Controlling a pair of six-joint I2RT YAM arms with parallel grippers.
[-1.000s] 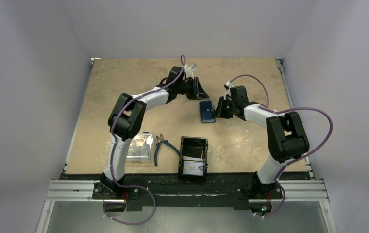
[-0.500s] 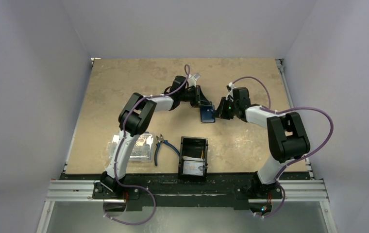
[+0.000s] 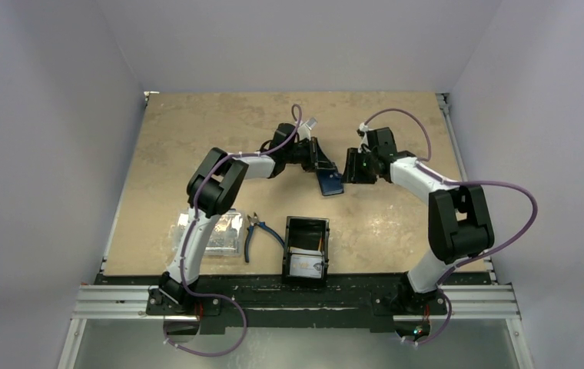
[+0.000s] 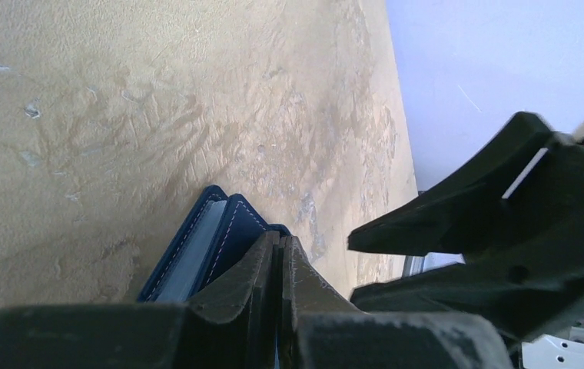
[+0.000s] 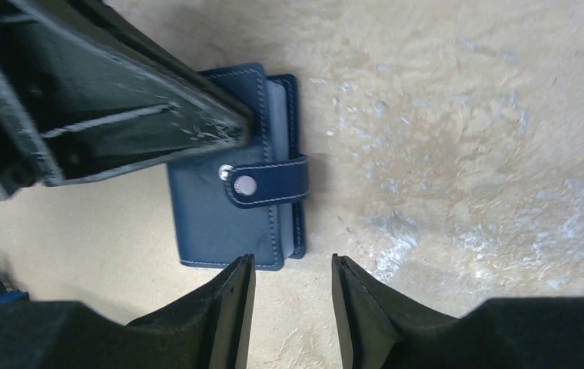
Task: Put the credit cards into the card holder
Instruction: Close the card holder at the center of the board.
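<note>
**Both grippers at the card holder**

Nearest the arm bases, a black tray [image 3: 287, 231] holds a white credit card [image 3: 306, 266]. Blue-handled pliers [image 3: 259, 231] and a clear plastic box [image 3: 220, 235] lie to its left. Farther out, at mid-table, lies the navy card holder [image 5: 220, 223], its snap strap [image 5: 266, 183] unfastened. The left gripper [image 4: 277, 250] is clenched, its tips at the holder's edge; whether it pinches a flap cannot be told. The right gripper [image 5: 289, 269] stands released, just beside the holder.

Overhead; wrist cameras near card holder [image 5: 212, 223]
</note>
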